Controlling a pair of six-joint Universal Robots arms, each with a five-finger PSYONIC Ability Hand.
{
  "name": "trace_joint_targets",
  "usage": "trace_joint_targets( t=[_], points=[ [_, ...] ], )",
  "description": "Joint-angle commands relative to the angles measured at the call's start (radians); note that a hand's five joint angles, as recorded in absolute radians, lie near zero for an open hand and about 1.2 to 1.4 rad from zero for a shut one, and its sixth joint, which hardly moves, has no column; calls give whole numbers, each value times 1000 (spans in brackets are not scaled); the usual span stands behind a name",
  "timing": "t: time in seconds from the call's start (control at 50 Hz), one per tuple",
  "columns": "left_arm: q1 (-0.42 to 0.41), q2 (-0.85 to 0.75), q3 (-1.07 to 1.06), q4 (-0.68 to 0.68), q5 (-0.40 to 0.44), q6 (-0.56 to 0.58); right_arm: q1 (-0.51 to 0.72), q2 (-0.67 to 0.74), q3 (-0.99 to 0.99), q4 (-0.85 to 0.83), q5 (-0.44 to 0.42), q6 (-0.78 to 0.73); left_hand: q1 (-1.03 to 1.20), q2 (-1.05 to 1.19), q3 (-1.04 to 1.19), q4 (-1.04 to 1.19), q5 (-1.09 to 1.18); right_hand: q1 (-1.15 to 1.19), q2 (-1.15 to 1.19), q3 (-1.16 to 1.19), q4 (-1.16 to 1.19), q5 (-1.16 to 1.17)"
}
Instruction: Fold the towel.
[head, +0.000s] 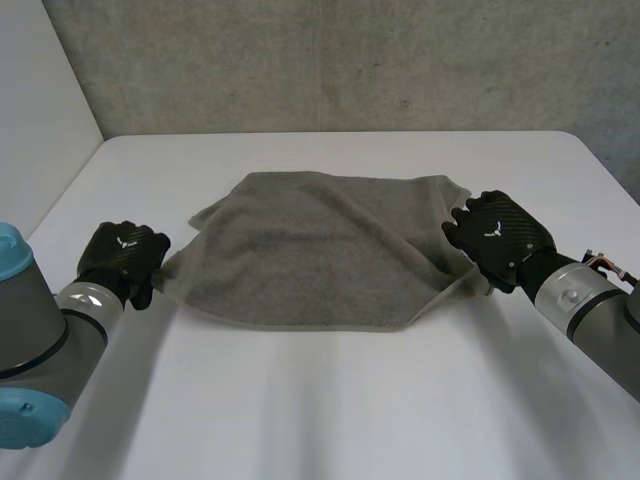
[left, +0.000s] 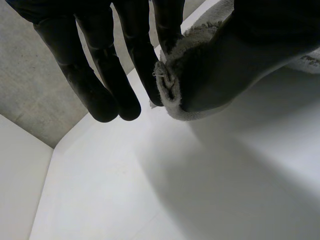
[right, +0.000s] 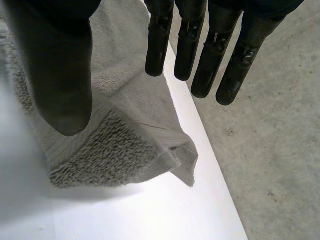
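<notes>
A grey towel (head: 320, 250) lies spread and rumpled on the middle of the white table (head: 330, 410). My left hand (head: 122, 255) is at the towel's left corner. In the left wrist view the thumb (left: 240, 55) pinches that corner (left: 172, 97) against a straight finger, just above the table. My right hand (head: 498, 238) is at the towel's right edge. In the right wrist view its fingers (right: 200, 50) are straight and stand apart from the thumb (right: 57, 70). The doubled right corner (right: 125, 145) of the towel lies below them, unpinched.
A grey concrete wall (head: 340, 60) rises behind the table's far edge, and a white panel (head: 40, 110) stands at the far left. Bare tabletop stretches in front of the towel, between my two arms.
</notes>
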Motion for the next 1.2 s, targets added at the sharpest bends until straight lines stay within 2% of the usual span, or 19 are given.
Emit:
trace_joint_targets(
  t=[0.02, 0.28, 0.3, 0.32, 0.34, 0.36, 0.38, 0.4, 0.44, 0.48, 0.56, 0.6, 0.72, 0.78, 0.82, 0.92, 1.0, 1.1, 1.2],
  points=[
    [-1, -5, 0, -1, 0, 1, -1, 8, -11, 38, -3, 3, -57, -110, -152, -120, -267, -22, -47, -32, -39, 1],
    [-1, -18, 2, 0, 0, -1, -2, 116, -60, 41, 5, -3, -57, -110, -152, -120, -267, 25, 0, 15, 8, 48],
    [-1, -18, 3, 0, 2, -1, -2, 132, -75, 40, 11, -3, -57, -110, -152, -120, -267, 167, 143, 157, 150, 191],
    [-1, -19, 5, 0, 5, 1, -2, 149, -97, 38, 26, -1, -57, -110, -152, -120, -267, 430, 406, 420, 413, 454],
    [-1, -19, 5, 0, 5, 1, -2, 149, -97, 38, 26, -1, -57, -110, -152, -120, -267, 433, 408, 423, 416, 456],
    [-1, -19, 6, 0, 14, 1, -2, 162, -124, 40, 58, 3, -57, -110, -152, -120, -267, 738, 713, 728, 721, 762],
    [-1, -19, 8, 0, 26, 1, -1, 169, -150, 41, 103, 9, -57, -110, -152, -120, -267, 848, 823, 837, 831, 871],
    [-1, -19, 8, 0, 26, 1, -1, 169, -150, 41, 103, 9, -57, -110, -152, -120, -267, 849, 824, 838, 832, 872],
    [2, -19, 20, -1, 49, 1, 2, 169, -189, 43, 182, 38, -57, -110, -152, -120, -267, 849, 824, 839, 832, 872],
    [2, -16, 34, -1, 51, 1, 2, 156, -199, 43, 207, 64, -57, -110, -152, -120, -267, 849, 824, 839, 832, 872],
    [2, 15, 66, -6, 44, -1, 4, 88, -219, 41, 212, 163, -57, -110, -152, -120, -267, 849, 824, 839, 832, 872],
    [10, 114, 103, -15, 43, -19, -2, -32, -235, 40, 217, 299, -57, -110, -152, -120, -267, 849, 824, 839, 832, 872],
    [21, 251, 164, -15, 46, -99, -4, -183, -290, 75, 220, 454, -57, -110, -152, -120, -267, 849, 824, 839, 832, 872],
    [29, 314, 221, -43, 46, -130, -25, -274, -365, 191, 221, 467, -57, -110, -152, -120, -267, 849, 824, 839, 832, 872],
    [33, 355, 271, -105, 48, -137, -70, -315, -457, 349, 223, 468, -57, -110, -152, -120, -267, 849, 824, 839, 832, 872],
    [45, 358, 339, -180, 48, -136, -99, -305, -581, 507, 221, 465, -57, -110, -152, -120, -267, 849, 824, 839, 832, 872],
    [45, 335, 367, -210, 46, -128, -97, -278, -629, 547, 226, 445, -57, -110, -152, -120, -267, 849, 824, 839, 832, 872],
    [45, 232, 397, -220, 48, -127, -88, -211, -654, 563, 232, 387, -57, -110, -152, -120, -267, 849, 824, 839, 832, 872],
    [45, 66, 449, -219, 51, -84, -33, -61, -678, 566, 259, 333, -57, -110, -152, -120, -267, 849, 824, 839, 832, 872]
  ],
)
